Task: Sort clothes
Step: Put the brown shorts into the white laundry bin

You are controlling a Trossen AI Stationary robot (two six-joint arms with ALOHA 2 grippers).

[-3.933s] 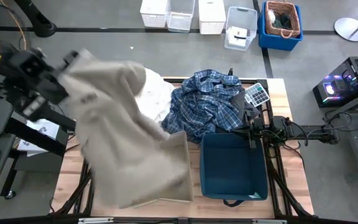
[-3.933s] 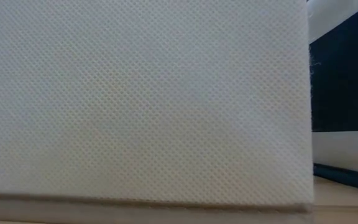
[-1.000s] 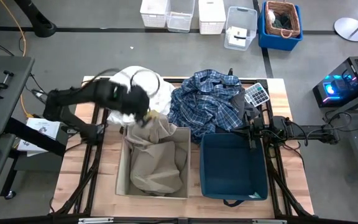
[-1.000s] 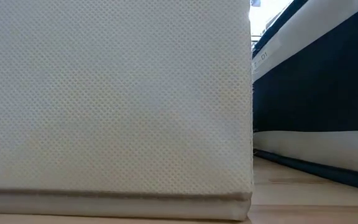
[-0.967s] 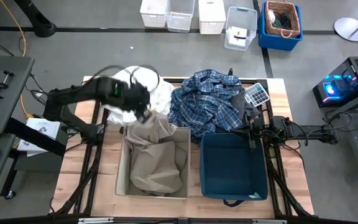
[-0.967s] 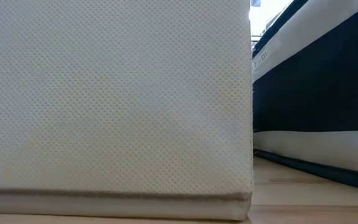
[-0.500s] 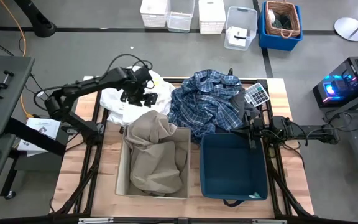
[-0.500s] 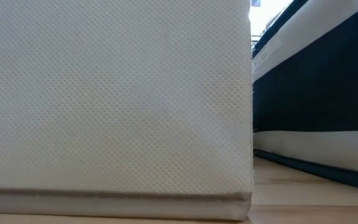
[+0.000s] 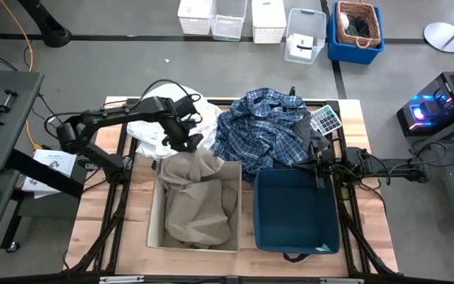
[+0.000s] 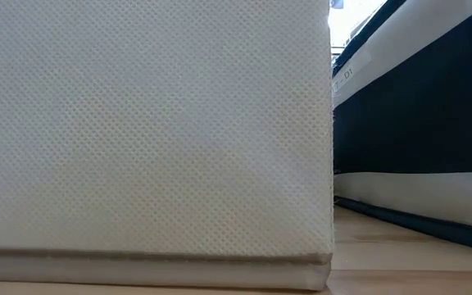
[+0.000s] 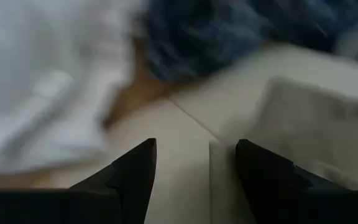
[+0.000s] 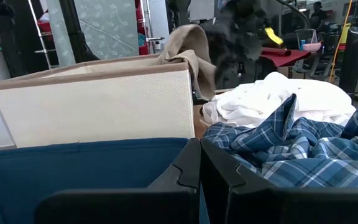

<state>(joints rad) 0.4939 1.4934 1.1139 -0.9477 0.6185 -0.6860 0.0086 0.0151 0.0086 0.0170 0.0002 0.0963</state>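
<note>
The beige-tan garment (image 9: 199, 197) lies heaped in the beige bin (image 9: 154, 229), with one fold draped over the bin's far rim (image 12: 188, 40). The white garment (image 9: 152, 126) lies on the table at the far left. The blue-and-white plaid shirt (image 9: 262, 134) lies bunched beside it, over a dark grey garment (image 9: 312, 134). My left gripper (image 9: 189, 142) is open and empty (image 11: 194, 168), between the white garment and the beige bin's far rim. My right gripper (image 9: 319, 167) is shut (image 12: 201, 171) at the navy bin's far right rim (image 9: 325, 177).
The beige bin (image 10: 138, 131) and the navy bin (image 10: 416, 147) stand side by side at the table's near edge. A small grid-patterned object (image 9: 325, 120) lies at the far right. Several white and blue baskets (image 9: 266, 20) stand on the floor beyond the table.
My left gripper has swung from the beige bin's far rim toward the table's far edge, over the white garment. It has then come back toward the bin's far rim. The beige-tan garment has stayed heaped in the bin.
</note>
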